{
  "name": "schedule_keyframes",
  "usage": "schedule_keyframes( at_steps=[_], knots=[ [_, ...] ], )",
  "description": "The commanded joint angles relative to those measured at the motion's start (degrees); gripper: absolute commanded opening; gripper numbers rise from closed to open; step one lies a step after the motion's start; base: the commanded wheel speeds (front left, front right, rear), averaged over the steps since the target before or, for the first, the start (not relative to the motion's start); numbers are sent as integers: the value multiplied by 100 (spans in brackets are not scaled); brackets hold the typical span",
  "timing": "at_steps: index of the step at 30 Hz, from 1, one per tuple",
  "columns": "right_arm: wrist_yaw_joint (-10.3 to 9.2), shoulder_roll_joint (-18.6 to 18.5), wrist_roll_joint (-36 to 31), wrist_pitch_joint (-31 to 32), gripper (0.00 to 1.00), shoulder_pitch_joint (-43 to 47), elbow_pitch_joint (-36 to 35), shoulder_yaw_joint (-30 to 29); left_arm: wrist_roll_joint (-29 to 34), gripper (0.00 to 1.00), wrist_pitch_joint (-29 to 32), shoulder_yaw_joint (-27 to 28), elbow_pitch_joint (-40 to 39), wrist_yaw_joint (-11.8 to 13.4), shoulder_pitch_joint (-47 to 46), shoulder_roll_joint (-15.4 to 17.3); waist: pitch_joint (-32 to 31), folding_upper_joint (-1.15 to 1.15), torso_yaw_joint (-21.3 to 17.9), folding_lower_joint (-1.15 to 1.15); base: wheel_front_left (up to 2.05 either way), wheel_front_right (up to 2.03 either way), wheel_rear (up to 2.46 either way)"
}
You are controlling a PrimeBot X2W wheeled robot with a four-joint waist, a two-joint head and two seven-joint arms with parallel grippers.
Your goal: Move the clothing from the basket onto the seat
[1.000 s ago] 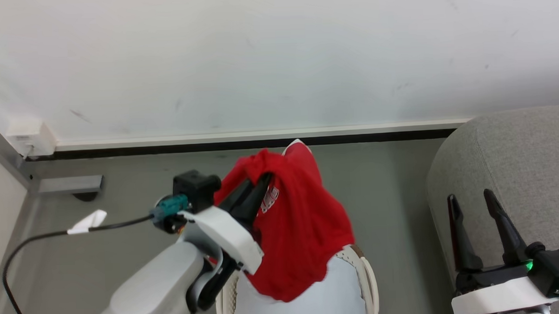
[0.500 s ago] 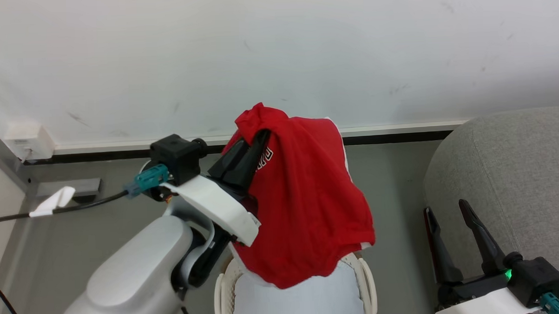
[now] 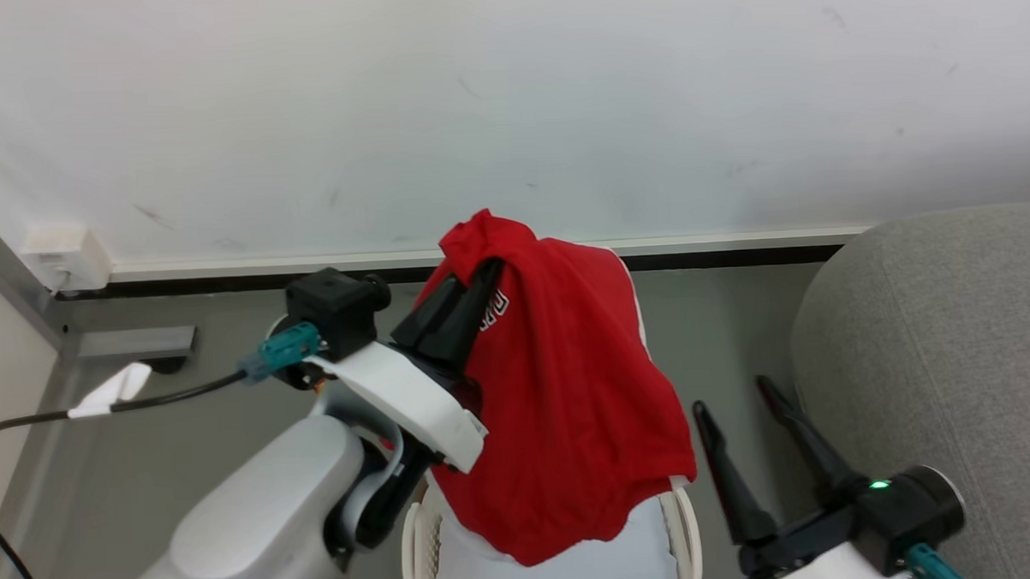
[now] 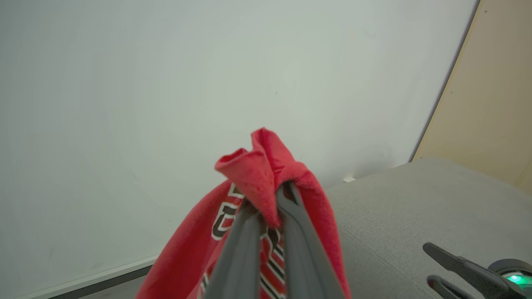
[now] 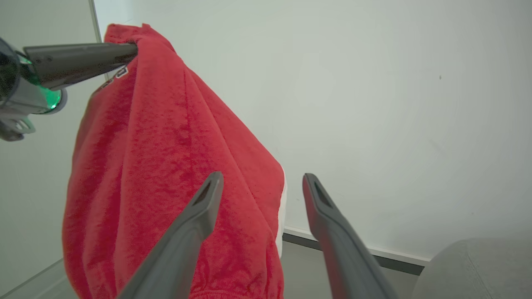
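Lettering in black with white edging shows on the clothing (image 3: 570, 390) just below the left pincer (image 3: 489, 271), but folds cut it short and no whole word can be read. That pincer is clamped tight on a bunched fold at the top of the red jersey. The cloth hangs from its dark tapered fingers as a soft, slightly fuzzy drape with a white strip down one edge. Straight beneath the pincer the hem overlaps the basket (image 3: 684, 532), cream plastic with a curved rim and perforated wall, which holds a smooth pale cloth (image 3: 610, 571). Whether hem and basket touch cannot be told.

The right pincer (image 3: 731, 395) stands wide open and empty. The jersey hangs near its left finger, and the seat (image 3: 936, 326), rounded grey woven fabric with a stitched seam, lies just to its right.

A second ago the left pincer held the jersey lower, its top level with the dark skirting; now the top rises against the white wall (image 3: 509, 110). The right pincer has shifted off the seat's edge toward the jersey.
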Motion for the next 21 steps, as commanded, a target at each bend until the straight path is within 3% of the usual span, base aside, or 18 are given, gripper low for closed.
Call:
schedule_keyframes(
  at_steps=[1,12,21],
  knots=[
    [-12,-11,-97,23,100,-170,87,189,20,0,-50,-35,-3,-6,39,-45,10,0,54,0,0,0,0],
    [-12,-257,232,482,100,-836,535,1532,81,0,9,-439,172,-165,125,-462,-154,0,476,0,0,0,0],
    [-12,-125,218,816,100,-1074,1311,1350,119,0,111,-706,161,-285,111,-720,-255,0,864,0,0,0,0]
  ],
)
